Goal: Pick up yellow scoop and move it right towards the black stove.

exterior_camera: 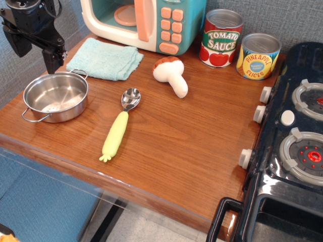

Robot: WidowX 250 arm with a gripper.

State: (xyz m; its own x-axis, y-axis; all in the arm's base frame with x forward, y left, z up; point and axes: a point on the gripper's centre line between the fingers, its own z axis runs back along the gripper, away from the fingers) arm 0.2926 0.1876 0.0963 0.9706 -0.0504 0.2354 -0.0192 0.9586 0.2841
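Observation:
The yellow scoop [120, 124] lies flat on the wooden table [186, 136], its shiny metal bowl pointing away and its pale yellow-green handle with a frilled end toward the front edge. The black stove [292, 156] stands at the right, with grey ringed burners, white knobs and a black front handle. My gripper [52, 59] hangs at the far left, above the back rim of a steel pot, well left of the scoop and holding nothing. Its fingers are wide open.
A steel pot [55, 96] sits at the left. A teal cloth [106, 59] lies behind it. A teal and cream toy microwave [146, 22] stands at the back. A toy mushroom [171, 74], a tomato sauce can [221, 38] and a pineapple can [258, 56] stand between scoop and stove.

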